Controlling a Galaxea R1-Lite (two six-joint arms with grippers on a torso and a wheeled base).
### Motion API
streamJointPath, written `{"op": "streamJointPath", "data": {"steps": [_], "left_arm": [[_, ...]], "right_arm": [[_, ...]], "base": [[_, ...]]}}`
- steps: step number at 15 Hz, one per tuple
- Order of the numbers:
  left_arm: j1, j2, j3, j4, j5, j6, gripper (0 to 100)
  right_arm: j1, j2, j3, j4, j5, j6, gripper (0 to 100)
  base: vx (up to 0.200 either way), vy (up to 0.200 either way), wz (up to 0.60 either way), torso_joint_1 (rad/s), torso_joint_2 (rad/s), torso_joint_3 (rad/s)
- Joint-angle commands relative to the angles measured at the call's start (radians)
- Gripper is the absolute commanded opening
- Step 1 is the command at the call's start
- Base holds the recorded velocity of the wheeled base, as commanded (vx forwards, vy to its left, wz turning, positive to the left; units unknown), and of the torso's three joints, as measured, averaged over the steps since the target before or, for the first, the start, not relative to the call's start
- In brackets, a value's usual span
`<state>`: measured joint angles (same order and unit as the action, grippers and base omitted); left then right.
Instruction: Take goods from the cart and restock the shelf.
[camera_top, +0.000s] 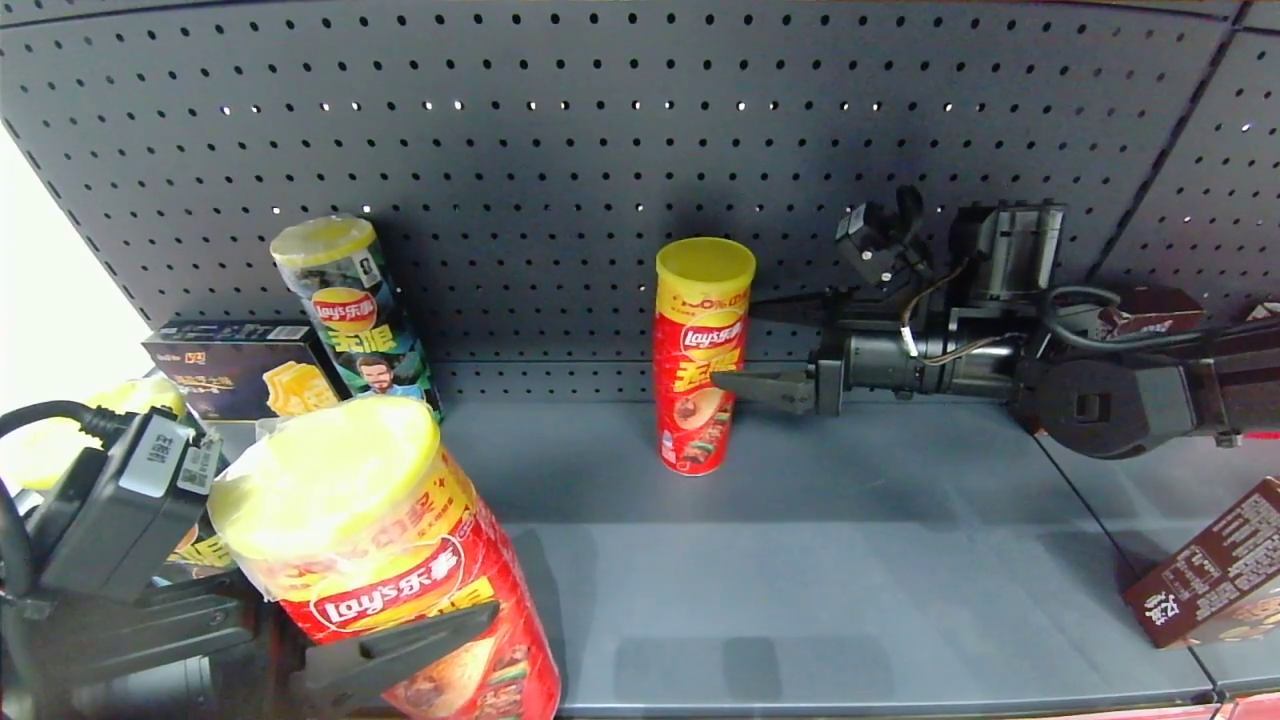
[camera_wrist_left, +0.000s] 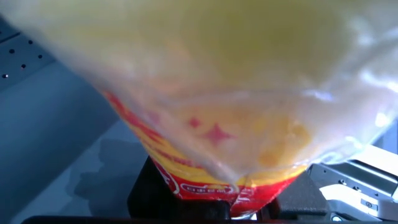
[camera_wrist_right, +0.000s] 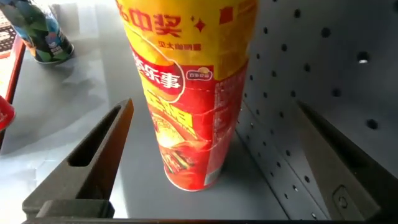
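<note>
A red chip can with a yellow top (camera_top: 700, 360) stands upright on the grey shelf (camera_top: 850, 560), close to the pegboard back. My right gripper (camera_top: 735, 340) is open, one finger on each side of this can (camera_wrist_right: 186, 93) and neither touching it. The right fingers (camera_wrist_right: 93, 168) show well apart in the right wrist view. At the lower left, my left gripper (camera_top: 400, 625) is shut on a second red chip can with a yellow lid (camera_top: 390, 550), held tilted over the shelf's front edge. This can (camera_wrist_left: 217, 93) covers most of the left wrist view.
A green chip can (camera_top: 355, 315) leans at the back left beside a dark box (camera_top: 240, 365). A brown box (camera_top: 1210, 570) lies at the right on the neighbouring shelf section. Bare shelf floor lies between the standing can and the front edge.
</note>
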<state>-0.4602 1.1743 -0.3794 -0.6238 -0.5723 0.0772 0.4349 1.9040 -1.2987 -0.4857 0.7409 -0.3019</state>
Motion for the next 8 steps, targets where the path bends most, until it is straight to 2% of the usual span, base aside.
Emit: {"op": "streamJointPath", "data": {"steps": [1,8], "left_arm": [[0.0,0.001,0.002,-0.001,0.0,-0.001,0],[0.002,0.002,0.005,-0.001,0.002,-0.001,0]], "right_arm": [[0.005,0.026,-0.004,-0.013,0.0,0.0,100],[0.016,0.092,-0.013,-0.06,0.0,0.0,100]], "base": [[0.0,0.0,0.0,0.0,0.0,0.0],[0.0,0.0,0.0,0.0,0.0,0.0]]}}
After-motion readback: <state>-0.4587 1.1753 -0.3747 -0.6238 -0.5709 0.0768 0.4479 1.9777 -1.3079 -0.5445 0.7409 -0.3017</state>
